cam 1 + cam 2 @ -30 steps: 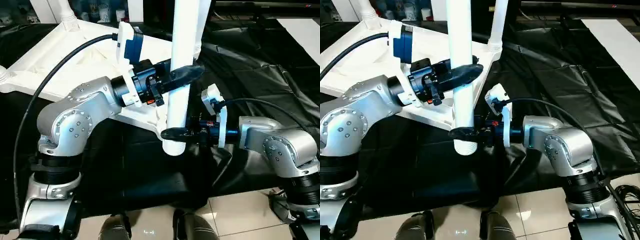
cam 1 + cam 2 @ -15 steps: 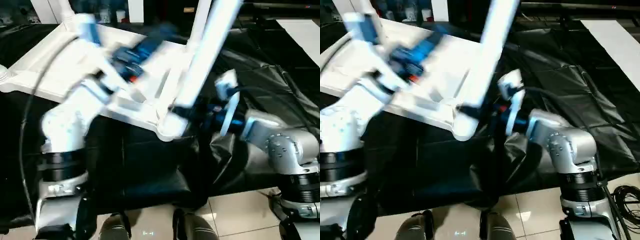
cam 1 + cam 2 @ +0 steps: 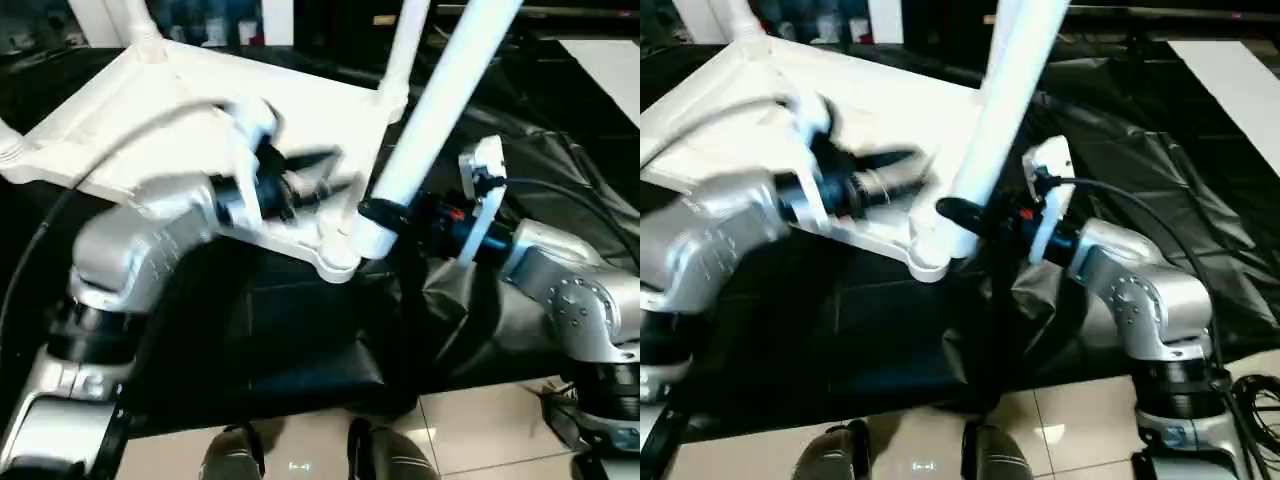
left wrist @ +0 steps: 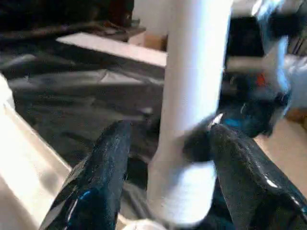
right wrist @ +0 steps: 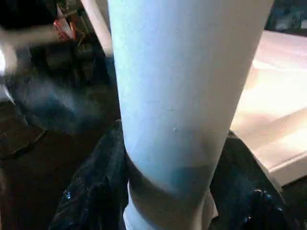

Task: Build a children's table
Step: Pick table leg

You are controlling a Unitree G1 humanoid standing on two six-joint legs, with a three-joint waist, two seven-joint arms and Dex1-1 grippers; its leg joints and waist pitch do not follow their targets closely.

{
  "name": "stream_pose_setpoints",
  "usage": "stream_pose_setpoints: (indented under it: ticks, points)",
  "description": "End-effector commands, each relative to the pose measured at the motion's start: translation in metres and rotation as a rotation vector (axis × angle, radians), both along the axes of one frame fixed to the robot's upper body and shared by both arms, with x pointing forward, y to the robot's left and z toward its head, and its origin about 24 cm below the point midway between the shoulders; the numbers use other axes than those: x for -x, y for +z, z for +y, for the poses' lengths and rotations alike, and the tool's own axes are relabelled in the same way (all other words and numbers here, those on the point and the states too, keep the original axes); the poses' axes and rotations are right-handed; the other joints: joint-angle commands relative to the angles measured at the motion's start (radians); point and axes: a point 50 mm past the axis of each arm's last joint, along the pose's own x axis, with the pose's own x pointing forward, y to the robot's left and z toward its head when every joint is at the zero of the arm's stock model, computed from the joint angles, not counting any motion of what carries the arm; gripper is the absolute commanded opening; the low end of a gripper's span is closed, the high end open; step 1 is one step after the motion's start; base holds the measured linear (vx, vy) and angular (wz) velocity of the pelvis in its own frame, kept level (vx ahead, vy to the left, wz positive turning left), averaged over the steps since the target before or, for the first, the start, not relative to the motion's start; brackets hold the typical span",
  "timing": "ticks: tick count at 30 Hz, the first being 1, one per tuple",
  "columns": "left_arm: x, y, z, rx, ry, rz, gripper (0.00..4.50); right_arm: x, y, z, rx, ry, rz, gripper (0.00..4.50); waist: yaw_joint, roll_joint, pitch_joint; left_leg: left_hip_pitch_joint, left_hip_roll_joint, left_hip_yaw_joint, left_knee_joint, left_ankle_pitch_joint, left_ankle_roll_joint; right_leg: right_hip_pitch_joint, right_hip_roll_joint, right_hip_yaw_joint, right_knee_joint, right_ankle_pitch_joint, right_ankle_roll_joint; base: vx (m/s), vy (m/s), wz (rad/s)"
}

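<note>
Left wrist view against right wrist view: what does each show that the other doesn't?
Left wrist view: the left gripper with fingers open either side of the leg, plus the leg's flared end. Right wrist view: the right gripper shut on the leg, seen close up. Both: the white leg, part of the tabletop and the black sheet.
</note>
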Motion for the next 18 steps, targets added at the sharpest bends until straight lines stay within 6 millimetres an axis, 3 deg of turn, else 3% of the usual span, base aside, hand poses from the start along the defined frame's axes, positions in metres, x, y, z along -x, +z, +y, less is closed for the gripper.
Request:
stream_pose_setpoints:
  ticks: [1,2,8,18]
  points:
    - [0.001,-0.004,-0.001,-0.031,-0.010,-0.011,2.94,0.001,0.006,0.001,-0.016,0.020,-0.023,1.89,0.002,0.009,-0.103,0.027,0.008,-0.005,-0.057,-0.143,0.019,0.073,-0.055,0.043,-0.065,-0.221,-0.202,0.000,0.000,0.00]
    - [0.003,-0.007,-0.002,-0.052,-0.027,-0.007,2.94,0.001,0.007,0.001,-0.019,0.023,-0.022,1.89,0.001,0.003,-0.103,0.027,0.008,-0.004,-0.057,-0.143,0.018,0.072,-0.054,0.043,-0.066,-0.225,-0.199,0.000,0.000,0.00]
    - [0.008,-0.018,-0.002,-0.131,-0.047,0.002,2.94,-0.001,0.011,0.001,-0.028,0.026,-0.025,1.89,0.000,0.006,-0.104,0.026,0.009,-0.006,-0.059,-0.126,0.017,0.070,-0.054,0.043,-0.061,-0.212,-0.193,0.000,0.000,0.00]
    - [0.016,-0.019,-0.014,-0.068,-0.107,0.017,2.94,-0.003,0.013,0.002,-0.041,0.025,-0.027,1.89,0.001,0.006,-0.104,0.025,0.007,-0.004,-0.058,-0.131,0.017,0.071,-0.055,0.044,-0.064,-0.218,-0.197,0.000,0.000,0.00]
